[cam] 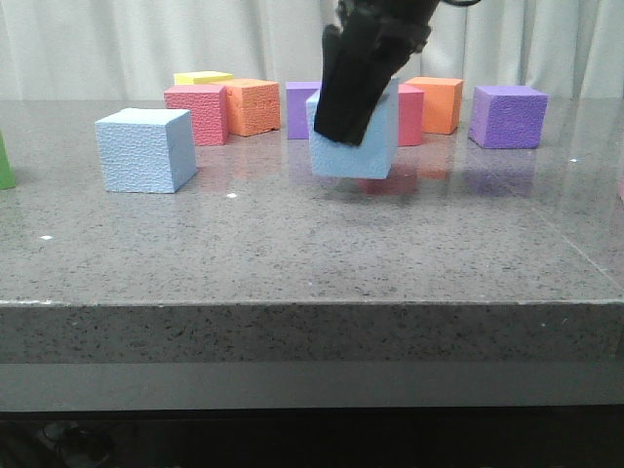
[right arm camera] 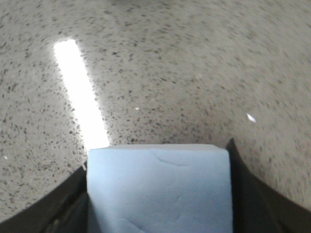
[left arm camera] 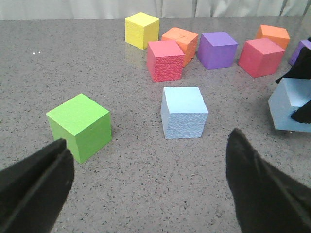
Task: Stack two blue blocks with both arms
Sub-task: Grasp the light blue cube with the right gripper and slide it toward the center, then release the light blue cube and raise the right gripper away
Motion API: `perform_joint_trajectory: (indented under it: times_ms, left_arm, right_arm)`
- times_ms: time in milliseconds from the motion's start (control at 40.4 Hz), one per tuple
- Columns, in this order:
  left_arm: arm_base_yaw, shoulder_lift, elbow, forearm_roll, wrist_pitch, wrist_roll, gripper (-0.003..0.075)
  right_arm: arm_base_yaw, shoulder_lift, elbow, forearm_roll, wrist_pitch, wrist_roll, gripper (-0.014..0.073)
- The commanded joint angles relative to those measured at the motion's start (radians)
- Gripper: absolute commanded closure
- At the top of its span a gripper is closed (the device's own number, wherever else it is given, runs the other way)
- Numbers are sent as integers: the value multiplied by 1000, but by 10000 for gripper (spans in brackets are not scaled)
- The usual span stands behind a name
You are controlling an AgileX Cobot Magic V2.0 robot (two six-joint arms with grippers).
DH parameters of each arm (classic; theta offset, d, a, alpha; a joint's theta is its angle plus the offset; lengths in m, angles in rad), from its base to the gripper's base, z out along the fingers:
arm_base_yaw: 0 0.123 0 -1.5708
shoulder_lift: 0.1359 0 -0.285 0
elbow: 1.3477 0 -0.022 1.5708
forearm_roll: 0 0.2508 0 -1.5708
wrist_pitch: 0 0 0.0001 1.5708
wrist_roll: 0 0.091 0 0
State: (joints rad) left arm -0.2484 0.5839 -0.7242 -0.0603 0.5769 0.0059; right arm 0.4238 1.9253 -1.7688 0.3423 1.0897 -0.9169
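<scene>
Right tool (cam: 353,122): prongs pinching one blue block (cam: 363,146) on two opposite side faces. Front view shows a shadow under it; whether it is clear of the bench (cam: 292,253) I cannot tell. In the right wrist view the block (right arm camera: 158,187) fills the gap between the prongs, top face showing faint curved imprints.

Left tool (left arm camera: 146,184): prongs spread wide, nothing between them. Second blue block (left arm camera: 183,112) sits upright on the bench ahead of this tool, well apart from it, and off to the left side of the right tool.

Handling, judged: pebbled foam, so light, soft, grippy. It should not slip, but a hard squeeze would dent it. Best hold is flat opposite sides, near mid-height, leaving top and bottom free for stacking. A light cube may tip if released off-centre.

Count:
- blue blocks: 2
- purple cubes (cam: 508,115): 2, one partly behind the right tool
- orange cubes (cam: 252,105): 2
- red-pink cubes (cam: 196,113): 3
- yellow cube (left arm camera: 142,29): 1
- green cube (left arm camera: 79,125): 1, near the left tool
</scene>
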Motion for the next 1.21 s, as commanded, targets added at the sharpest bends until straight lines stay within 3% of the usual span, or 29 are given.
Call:
perform_joint_trajectory:
  times_ms: [0, 346, 495, 742, 1014, 1188]
  left_arm:
    - [-7, 8, -30, -3, -82, -6, 101]
    - [-7, 8, -30, -3, -80, -6, 101]
    - [-7, 8, -30, -3, -80, -6, 101]
    - [-7, 8, -30, -3, -73, -6, 101]
    - [-7, 8, -30, -3, -72, -6, 101]
    - [-7, 8, -30, -3, -72, -6, 101]
  right_arm:
    - [-4, -30, -39, 39, -40, -131, 211]
    - [14, 7, -39, 105, -109, -351, 211]
    - [14, 21, -39, 121, -95, -351, 193]
    - [14, 27, -39, 122, -118, -350, -68]
    - [14, -7, -39, 128, -132, -331, -67]
    - [14, -90, -39, 128, -103, -217, -67]
